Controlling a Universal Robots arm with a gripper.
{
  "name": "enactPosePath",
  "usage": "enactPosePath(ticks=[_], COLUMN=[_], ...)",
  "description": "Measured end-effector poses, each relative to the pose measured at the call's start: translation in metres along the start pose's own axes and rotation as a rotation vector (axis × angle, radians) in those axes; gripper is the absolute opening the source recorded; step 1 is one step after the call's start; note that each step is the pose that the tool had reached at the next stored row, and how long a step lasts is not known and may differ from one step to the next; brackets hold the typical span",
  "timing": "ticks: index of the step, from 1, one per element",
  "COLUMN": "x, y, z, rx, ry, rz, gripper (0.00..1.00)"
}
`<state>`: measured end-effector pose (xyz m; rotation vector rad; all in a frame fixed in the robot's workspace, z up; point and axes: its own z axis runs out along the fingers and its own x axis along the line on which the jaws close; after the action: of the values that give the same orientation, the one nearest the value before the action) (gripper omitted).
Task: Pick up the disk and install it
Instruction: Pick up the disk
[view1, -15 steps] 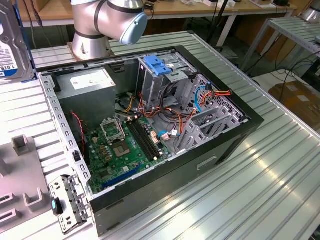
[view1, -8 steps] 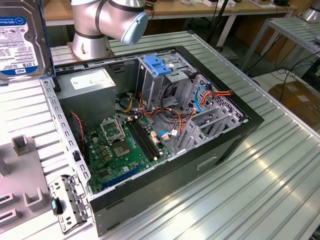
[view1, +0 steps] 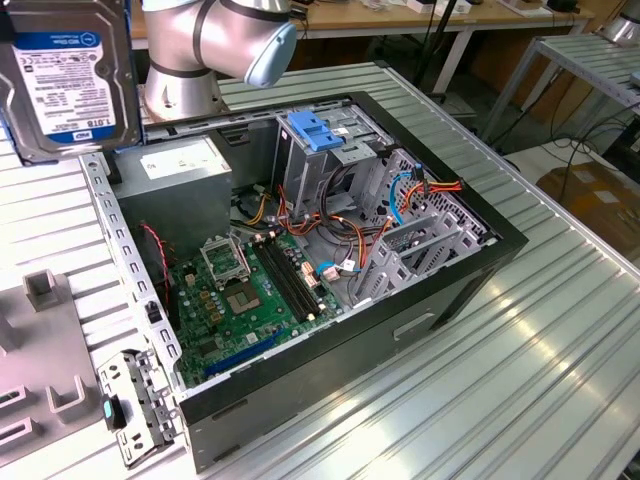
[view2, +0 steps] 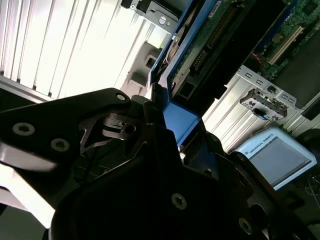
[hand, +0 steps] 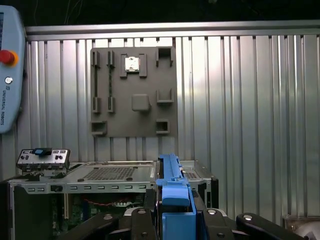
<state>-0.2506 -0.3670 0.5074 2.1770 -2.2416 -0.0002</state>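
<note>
Disk (view1: 65, 75) is off the table (view1: 480, 400) and in the air at the exterior view's left, label side facing that camera and tilted slightly. The second wrist view shows its circuit-board side (view2: 220, 35). Gripper (hand: 175, 215) is clamped on the disk's blue bracket (hand: 172, 185), one finger (hand: 145, 212) on each side; both wrist views show this, so the grasp looks firm. By the look of it the pick is done and the install is not: the disk is well apart from the case (view1: 480, 260) and nothing is seated. Inside the open case the grey cage (view1: 335, 165) stands with a blue caddy (view1: 315, 130) on top, cables run beside it, and the board (view1: 240, 300) lies exposed. A grey parts tray (hand: 132, 92) sits on the table beside the case. I can't tell which cage slot is free from these views.
</note>
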Motion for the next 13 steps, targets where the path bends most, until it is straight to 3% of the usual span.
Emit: enactPosePath(ticks=[13], x=[-0.0015], y=[-0.0491], z=[-0.0006], rx=[-0.0036], ry=[0.0001], rz=[0.0], gripper=[0.37])
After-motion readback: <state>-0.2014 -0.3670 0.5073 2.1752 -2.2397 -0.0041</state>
